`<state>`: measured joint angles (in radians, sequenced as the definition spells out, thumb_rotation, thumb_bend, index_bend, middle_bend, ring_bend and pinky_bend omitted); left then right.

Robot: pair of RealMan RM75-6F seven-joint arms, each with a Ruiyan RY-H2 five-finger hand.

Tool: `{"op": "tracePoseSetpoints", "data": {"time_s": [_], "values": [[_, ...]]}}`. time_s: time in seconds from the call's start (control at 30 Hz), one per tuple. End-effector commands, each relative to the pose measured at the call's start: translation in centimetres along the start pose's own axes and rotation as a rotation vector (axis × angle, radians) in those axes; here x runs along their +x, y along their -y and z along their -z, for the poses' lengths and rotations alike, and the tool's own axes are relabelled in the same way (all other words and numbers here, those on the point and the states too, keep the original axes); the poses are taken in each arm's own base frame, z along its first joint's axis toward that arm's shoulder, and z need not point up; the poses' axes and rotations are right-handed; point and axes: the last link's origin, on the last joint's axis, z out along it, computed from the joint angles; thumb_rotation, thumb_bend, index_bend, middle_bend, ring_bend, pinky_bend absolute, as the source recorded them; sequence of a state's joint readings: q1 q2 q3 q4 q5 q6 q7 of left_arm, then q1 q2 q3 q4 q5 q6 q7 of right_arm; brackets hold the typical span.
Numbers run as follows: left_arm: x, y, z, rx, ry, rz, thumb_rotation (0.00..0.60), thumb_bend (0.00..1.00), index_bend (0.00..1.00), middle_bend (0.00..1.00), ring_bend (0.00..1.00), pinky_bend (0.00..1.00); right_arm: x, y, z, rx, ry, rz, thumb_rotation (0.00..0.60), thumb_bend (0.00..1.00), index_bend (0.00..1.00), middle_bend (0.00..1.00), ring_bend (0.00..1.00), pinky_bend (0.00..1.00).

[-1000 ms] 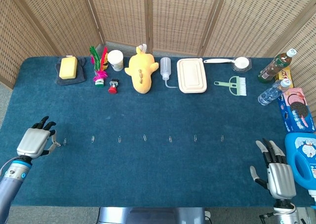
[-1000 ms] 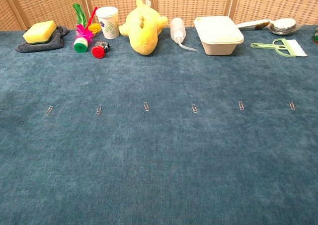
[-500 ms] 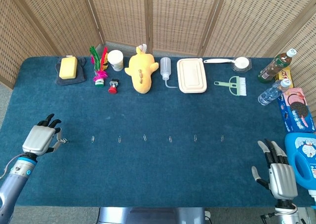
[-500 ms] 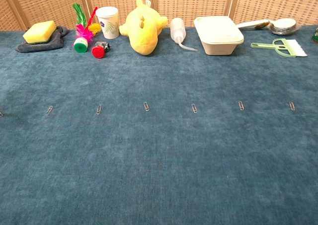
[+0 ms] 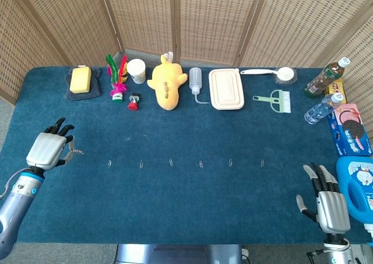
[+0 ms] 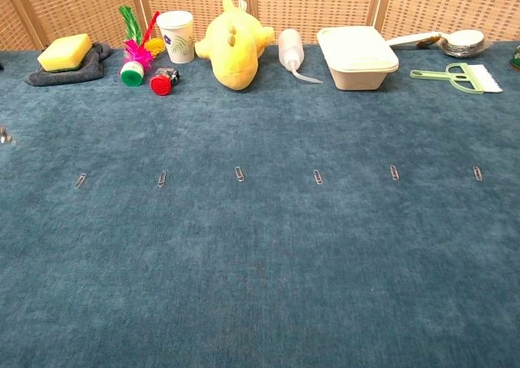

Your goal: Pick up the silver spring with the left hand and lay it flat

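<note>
Wicker screens behind a blue-carpeted counter (image 5: 186, 206). Since 1 s ago the left hand (image 5: 48, 150) has risen toward mid-left of frame, lifting the small silver wire spring (image 5: 77, 152) out of the row; pickup looks done, laying flat remains. Fingers pinch it, knuckles up. Right hand (image 5: 329, 206) idle lower right, spread, holding nothing.

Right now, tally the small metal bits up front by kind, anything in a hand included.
paper clips: 6, lying in a row
silver spring: 1, held in the left hand
Total: 7
</note>
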<state>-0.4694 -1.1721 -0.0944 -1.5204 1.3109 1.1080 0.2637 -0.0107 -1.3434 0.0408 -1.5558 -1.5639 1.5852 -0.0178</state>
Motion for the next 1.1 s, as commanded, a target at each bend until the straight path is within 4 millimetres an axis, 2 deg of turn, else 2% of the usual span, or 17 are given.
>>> {"op": "tracePoseSetpoints", "data": {"time_s": [0.03,0.27,0.5,0.6,0.7,0.77,0.9,1.0,1.1], "values": [[1.1,-0.3,-0.7,-0.011,-0.016,-0.008,0.582,0.72,0.62,0.21,0.05,0.22,0.0,0.0,0.0,-0.001,0.003,0.001,0.600,0.39,0.11,0.11,0.06,0.14],[2.0,-1.2,-2.3,-0.034,-0.024,-0.027,0.582,0.72,0.62,0.21,0.05,0.22,-0.1,-0.1,0.0,-0.006,0.003,0.001,0.600,0.39,0.11,0.11,0.06,0.14],[1.7,-2.5,-3.9,-0.056,-0.008,-0.034,0.580,0.71,0.60,0.21,0.05,0.22,-0.1,-0.5,0.0,-0.023,0.005,0.003,0.600,0.39,0.11,0.11,0.06,0.14],[1.6,-3.4,-4.5,-0.071,-0.013,-0.022,0.581,0.70,0.55,0.21,0.05,0.22,0.0,-0.5,0.0,-0.024,0.003,0.004,0.600,0.39,0.11,0.11,0.06,0.14],[1.4,-3.2,-3.9,-0.060,-0.008,-0.008,0.581,0.68,0.45,0.20,0.04,0.22,0.1,-0.5,-0.2,-0.023,0.002,0.008,0.600,0.39,0.11,0.11,0.06,0.14],[1.4,-2.9,-3.4,-0.048,-0.002,0.004,0.557,0.65,0.34,0.19,0.04,0.22,0.1,-0.5,-0.2,-0.019,0.001,0.012,0.600,0.39,0.11,0.11,0.06,0.14],[1.3,-2.2,-1.4,-0.021,0.022,0.040,0.434,0.59,0.10,0.14,0.04,0.22,0.4,-0.2,-0.6,-0.005,-0.003,0.022,0.600,0.39,0.11,0.11,0.06,0.14],[1.3,-1.7,0.4,-0.004,0.029,0.055,0.383,0.54,0.04,0.13,0.04,0.22,0.6,0.1,-1.0,0.010,-0.006,0.031,0.600,0.39,0.11,0.11,0.06,0.14],[1.1,-1.2,2.4,0.013,0.035,0.064,0.303,0.47,0.02,0.12,0.04,0.22,0.7,0.4,-1.4,0.023,-0.005,0.042,0.600,0.39,0.10,0.11,0.06,0.14]]}}
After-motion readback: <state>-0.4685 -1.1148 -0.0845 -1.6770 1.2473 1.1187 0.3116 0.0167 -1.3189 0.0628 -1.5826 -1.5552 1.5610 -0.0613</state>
